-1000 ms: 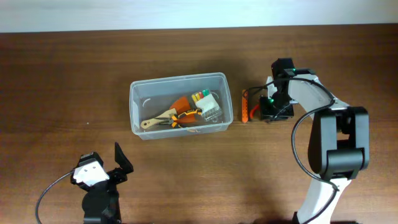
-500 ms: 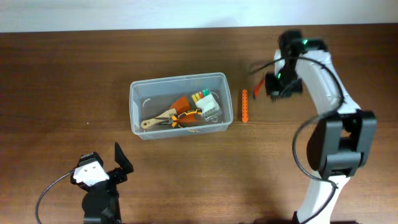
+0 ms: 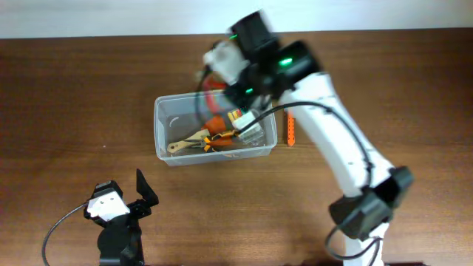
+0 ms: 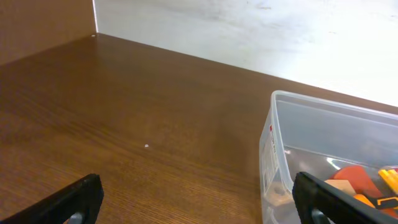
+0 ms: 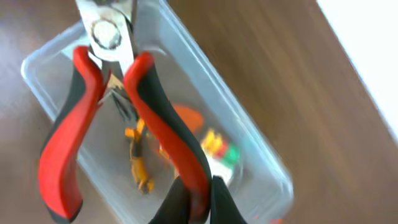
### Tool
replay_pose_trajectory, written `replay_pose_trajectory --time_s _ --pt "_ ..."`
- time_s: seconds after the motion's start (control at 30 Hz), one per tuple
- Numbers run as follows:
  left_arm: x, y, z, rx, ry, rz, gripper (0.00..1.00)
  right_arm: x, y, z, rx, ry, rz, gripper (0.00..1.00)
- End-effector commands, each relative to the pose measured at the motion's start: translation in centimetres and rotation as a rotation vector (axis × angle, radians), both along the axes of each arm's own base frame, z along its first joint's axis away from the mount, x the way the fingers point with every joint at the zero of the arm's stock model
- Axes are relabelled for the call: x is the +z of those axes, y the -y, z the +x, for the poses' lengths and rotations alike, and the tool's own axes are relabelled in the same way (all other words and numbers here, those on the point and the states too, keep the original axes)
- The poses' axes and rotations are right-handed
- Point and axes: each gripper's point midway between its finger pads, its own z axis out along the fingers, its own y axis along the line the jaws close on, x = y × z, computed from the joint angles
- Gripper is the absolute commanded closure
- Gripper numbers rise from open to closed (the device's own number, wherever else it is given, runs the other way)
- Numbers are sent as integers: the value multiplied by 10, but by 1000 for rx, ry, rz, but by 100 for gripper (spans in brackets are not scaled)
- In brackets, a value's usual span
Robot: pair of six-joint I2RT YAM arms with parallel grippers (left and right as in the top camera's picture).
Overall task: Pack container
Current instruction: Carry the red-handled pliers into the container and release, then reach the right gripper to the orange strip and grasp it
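Note:
The container (image 3: 164,151) is a clear plastic bin at the table's middle; it also shows in the left wrist view (image 4: 280,155) and the right wrist view (image 5: 43,65). My right gripper (image 5: 199,198) is shut on one handle of the red-and-black pliers (image 5: 152,109) and holds them in the air over the container, jaws pointing away. In the overhead view the right gripper (image 3: 219,74) hovers blurred above the bin's far rim. My left gripper (image 3: 139,193) is open and empty near the front left, with bare table between its fingers (image 4: 199,205).
Inside the container lie a wooden-handled tool (image 3: 188,140), orange-handled tools (image 3: 220,135) and a small clear box of coloured-tipped bits (image 3: 247,123). An orange bar-shaped tool (image 3: 290,125) lies on the table just right of the container.
My right arm has swung left from beside the orange tool to over the container, carrying the red pliers. The left arm has not moved.

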Motion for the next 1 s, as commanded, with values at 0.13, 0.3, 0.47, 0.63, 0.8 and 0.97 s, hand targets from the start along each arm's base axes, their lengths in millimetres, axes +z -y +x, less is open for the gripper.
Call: replay_pose_trajectory --time_s 0.13,0.3,0.47,0.63,0.8,0.97 --pt "-1 0 0 -1 -2 9 1 -89 -60 31 297 97 -65 96" --pt "-1 0 0 -1 -2 9 1 -152 -82 27 355 -14 -7 96" --pt "-1 0 0 -1 -2 9 1 -149 -86 24 273 -73 38 30" --pt "-1 0 0 -1 -2 9 1 -68 -43 31 41 -81 66 26" --pt "-1 0 0 -2 -2 9 1 25 73 38 -306 -106 118 1" --pt "-1 0 0 -1 -2 9 1 44 198 55 -739 -260 317 1"
